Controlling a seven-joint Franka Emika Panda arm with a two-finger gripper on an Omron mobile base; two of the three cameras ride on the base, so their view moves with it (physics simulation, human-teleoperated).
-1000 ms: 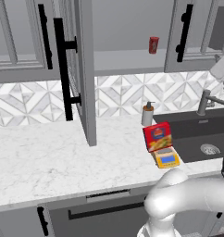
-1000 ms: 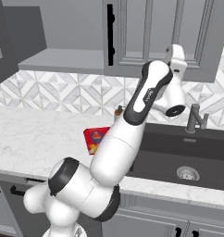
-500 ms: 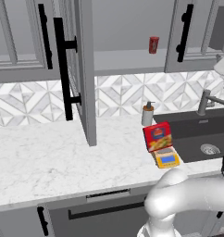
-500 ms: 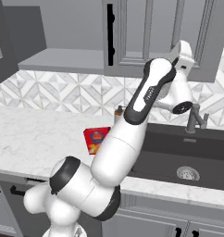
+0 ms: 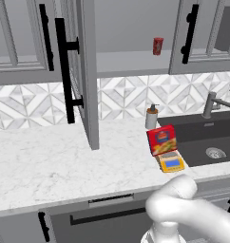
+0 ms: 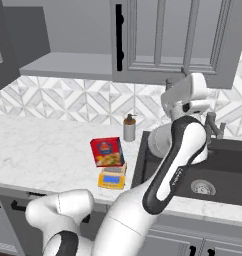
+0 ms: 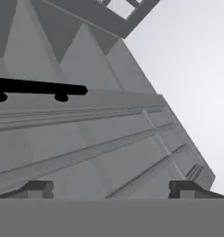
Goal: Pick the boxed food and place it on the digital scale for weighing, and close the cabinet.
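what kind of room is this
A home-style kitchen, rendered rather than real. Grey wall cabinets with black bar handles hang over a marble-look counter, a dark sink with a faucet is set into it, and a soap dispenser stands by the patterned tile backsplash.

Grey soap dispenser (image 5: 151, 116) on marble counter (image 5: 45, 163) beside dark sink (image 5: 207, 137) — faucet (image 5: 213, 102) behind; small red can (image 5: 158, 46) on shelf.

A white marble counter (image 5: 50, 161) runs under the wall cabinets, with a dark sink (image 5: 209, 137) set into its right end. On it, near the sink's edge, sits the digital scale (image 5: 171, 162), and the boxed food (image 5: 162, 140) rests tilted on the scale's back part. A grey soap dispenser (image 5: 151, 117) stands just behind them by the tiled wall. Higher up, the cabinet shelf (image 5: 131, 61) carries a small red can (image 5: 158, 46).
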